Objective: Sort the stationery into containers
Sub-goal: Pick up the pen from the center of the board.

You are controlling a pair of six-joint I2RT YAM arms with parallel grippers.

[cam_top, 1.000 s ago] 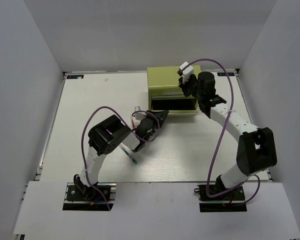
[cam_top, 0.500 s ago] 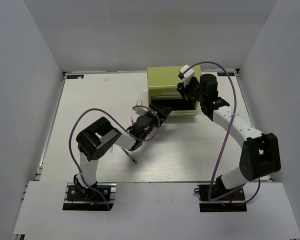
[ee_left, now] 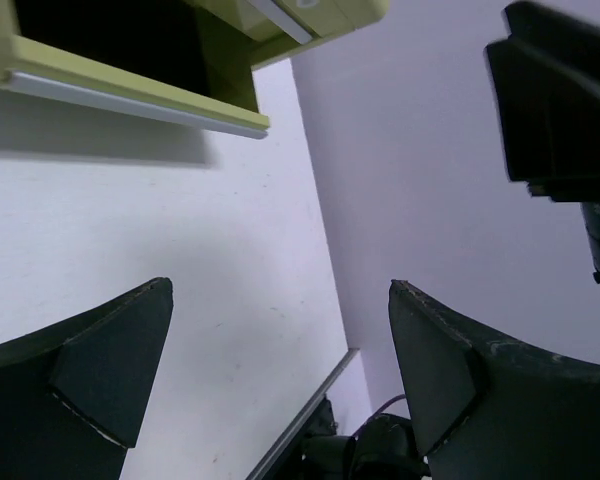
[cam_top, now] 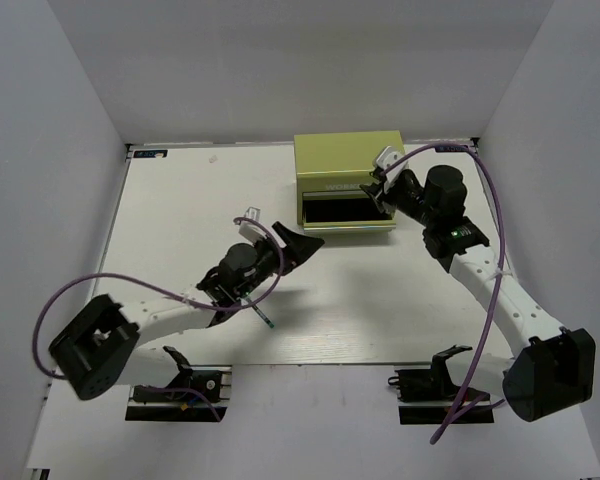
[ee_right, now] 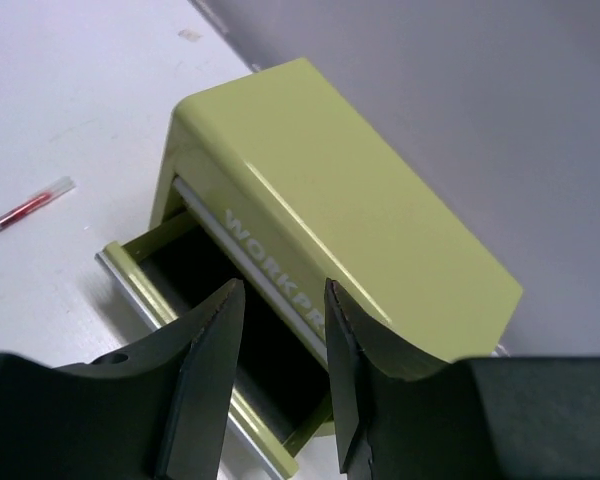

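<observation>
Editor: Status at the olive-green box (cam_top: 345, 160), please. What is each arm carrying?

Photographer: Nothing. The left gripper (cam_top: 298, 240) hangs at 7 o'clock from the box, near its front, jaws spread wide and empty. The right gripper (ee_right: 283, 295) hovers at the box's 3 o'clock side, fingers parted with nothing between them. The lower drawer (ee_right: 125, 268) stands pulled out. Its inside is dark, so whether anything lies in it cannot be told.

Editor: And the stationery?

Photographer: From above, a green-tipped pen (cam_top: 263, 316) lies on the table (cam_top: 180, 200) at 7 o'clock from the left gripper, close beside that arm. In the right wrist view, a red-white pen (ee_right: 25, 209) lies at 9 o'clock from the drawer, apart from it.

Editor: Best approach for the next pick?

Photographer: My judgement is that the left arm takes the green-tipped pen. It should come straight down with its jaws across the shaft near the middle. The shaft is slim and may roll, so the grip must be firm. The pen should then go in lengthwise along the drawer, while the right arm keeps off the drawer mouth.
</observation>
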